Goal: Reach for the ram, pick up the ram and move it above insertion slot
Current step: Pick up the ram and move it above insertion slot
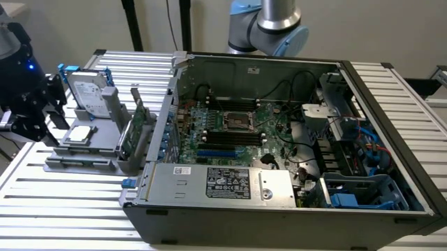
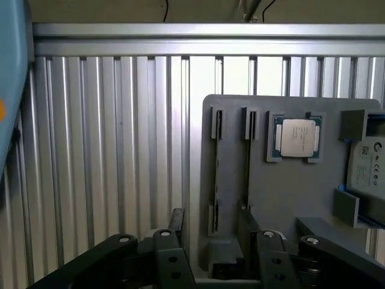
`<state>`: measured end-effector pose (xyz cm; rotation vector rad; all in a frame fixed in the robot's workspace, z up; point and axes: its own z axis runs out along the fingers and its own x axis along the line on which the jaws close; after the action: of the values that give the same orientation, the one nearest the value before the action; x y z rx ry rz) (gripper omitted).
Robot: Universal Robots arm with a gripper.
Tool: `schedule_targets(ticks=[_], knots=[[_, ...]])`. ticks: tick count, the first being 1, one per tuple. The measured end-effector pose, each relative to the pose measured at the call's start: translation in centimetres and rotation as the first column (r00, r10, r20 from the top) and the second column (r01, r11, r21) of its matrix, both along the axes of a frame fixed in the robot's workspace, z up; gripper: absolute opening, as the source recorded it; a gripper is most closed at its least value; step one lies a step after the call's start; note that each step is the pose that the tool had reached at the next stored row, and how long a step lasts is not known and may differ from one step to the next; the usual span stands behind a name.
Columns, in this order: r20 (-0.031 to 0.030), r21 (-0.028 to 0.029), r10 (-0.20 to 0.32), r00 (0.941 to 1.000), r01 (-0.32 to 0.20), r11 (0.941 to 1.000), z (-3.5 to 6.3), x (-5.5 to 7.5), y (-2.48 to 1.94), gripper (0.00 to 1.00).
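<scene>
Grey holder [image 2: 283, 192], gripper [image 2: 210, 226] partly open above it, processor [image 2: 296, 137] and hard drive [image 2: 368, 165] alongside

**Lighting: even and diffuse, bright on bare metal, dim inside the case.**

Exterior view: soft light from above falls evenly on the ribbed table [image 1: 63, 204], and its slats carry a pale sheen toward the near left corner without harsh glare. The open computer case [image 1: 279, 222] is darker inside. Its walls shade the motherboard [image 1: 234, 123], and its outer near wall lies in shadow. Wrist view: the table's slats [image 2: 108, 150] shine, with a strip of glare along the table's far edge. The grey holder [image 2: 271, 192] is flatly lit and throws a thin soft shadow at its side edge. The processor [image 2: 298, 137] lid reflects light. The gripper [image 2: 210, 217] reads as a dark, underlit mass.
</scene>
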<state>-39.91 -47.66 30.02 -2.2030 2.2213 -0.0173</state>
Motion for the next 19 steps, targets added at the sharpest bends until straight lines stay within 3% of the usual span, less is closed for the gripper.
schedule_targets(ticks=[19], knots=[[-0.0001, -0.0001, -0.004, 1.0, 0.004, 1.0, -3.45, 0.0, 0.17, 0.48]])
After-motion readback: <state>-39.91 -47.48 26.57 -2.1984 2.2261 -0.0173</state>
